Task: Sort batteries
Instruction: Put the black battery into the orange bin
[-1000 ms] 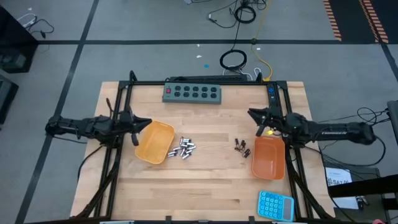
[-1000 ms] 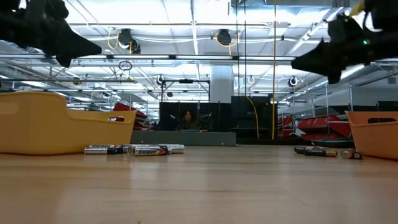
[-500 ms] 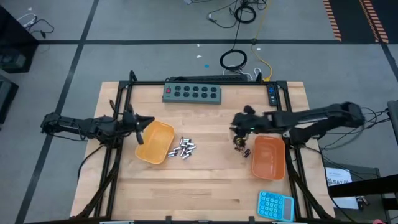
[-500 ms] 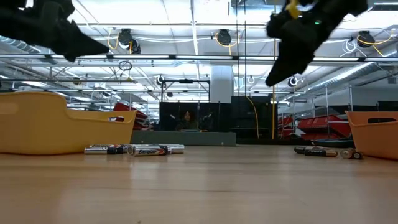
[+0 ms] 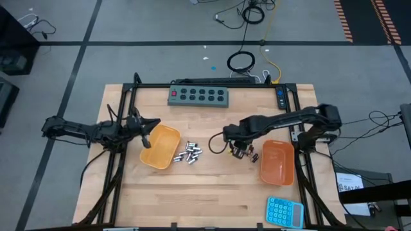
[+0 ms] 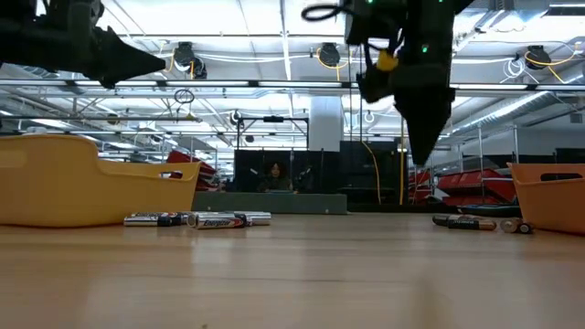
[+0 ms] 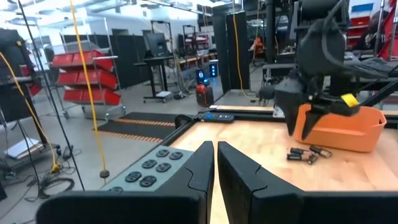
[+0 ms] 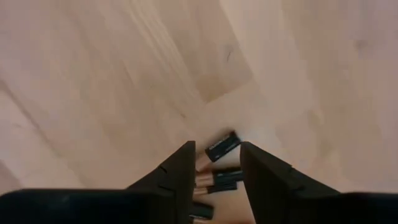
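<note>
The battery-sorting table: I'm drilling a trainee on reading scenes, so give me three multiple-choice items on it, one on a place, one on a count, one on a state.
1. Where does the right pincer hang?
A. Over the dark batteries
B. Inside the right orange tray
C. Over the button panel

2. How many orange trays stand on the table?
A. One
B. Two
C. Three

3. How do the left pincer fingers stand?
A. Wide apart
B. Clamped on a battery
C. Shut on nothing

Answers:
1 A: the right wrist view looks straight down between its open fingers at the dark batteries.
2 B: the left orange tray by the silver batteries, and the right one.
3 C: the left wrist view shows the fingers nearly touching, with nothing between.
</note>
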`<state>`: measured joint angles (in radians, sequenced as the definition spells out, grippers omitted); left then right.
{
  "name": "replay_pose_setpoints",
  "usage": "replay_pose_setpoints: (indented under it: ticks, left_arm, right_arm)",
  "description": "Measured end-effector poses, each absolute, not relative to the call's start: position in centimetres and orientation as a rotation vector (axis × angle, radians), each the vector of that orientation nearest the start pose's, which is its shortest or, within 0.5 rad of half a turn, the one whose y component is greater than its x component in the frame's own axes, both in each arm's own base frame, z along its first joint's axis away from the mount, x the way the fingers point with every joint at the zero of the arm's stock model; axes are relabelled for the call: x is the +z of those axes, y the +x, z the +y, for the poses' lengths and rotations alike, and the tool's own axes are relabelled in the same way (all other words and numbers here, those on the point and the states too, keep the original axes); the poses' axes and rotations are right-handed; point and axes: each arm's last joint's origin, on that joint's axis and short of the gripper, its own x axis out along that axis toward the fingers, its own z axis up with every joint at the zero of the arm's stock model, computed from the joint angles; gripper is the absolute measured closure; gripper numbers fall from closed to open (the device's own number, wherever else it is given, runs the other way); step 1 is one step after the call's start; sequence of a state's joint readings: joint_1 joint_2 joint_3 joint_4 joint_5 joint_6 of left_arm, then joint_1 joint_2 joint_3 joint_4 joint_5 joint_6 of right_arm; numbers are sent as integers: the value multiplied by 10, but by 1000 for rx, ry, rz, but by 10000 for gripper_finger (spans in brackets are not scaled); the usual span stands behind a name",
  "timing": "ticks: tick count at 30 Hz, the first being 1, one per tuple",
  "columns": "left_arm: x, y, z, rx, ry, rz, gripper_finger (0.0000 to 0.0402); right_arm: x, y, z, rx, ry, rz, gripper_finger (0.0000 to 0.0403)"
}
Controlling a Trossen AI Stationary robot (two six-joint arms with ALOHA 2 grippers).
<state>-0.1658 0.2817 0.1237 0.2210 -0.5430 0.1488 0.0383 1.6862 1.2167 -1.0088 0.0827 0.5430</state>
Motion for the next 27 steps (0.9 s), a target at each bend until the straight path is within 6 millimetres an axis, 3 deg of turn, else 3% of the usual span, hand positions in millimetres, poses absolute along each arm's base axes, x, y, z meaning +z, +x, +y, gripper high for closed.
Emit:
replay_pose_setpoints:
  ticks: [6, 11, 18, 27]
  left_arm:
    - [205, 111, -3, 386, 146, -55, 369]
    - [206, 111, -3, 388, 151, -61, 369]
    - [209, 111, -4, 373, 155, -89, 369]
    - [210, 111, -4, 372, 172, -96, 369]
  right_arm:
    - [188, 310, 4, -557, 461, 1516, 296]
    - [183, 313, 2, -585, 612, 1526, 282]
    - [179, 308, -10, -628, 657, 1568, 257]
    - [159, 300, -22, -650, 724, 1558, 230]
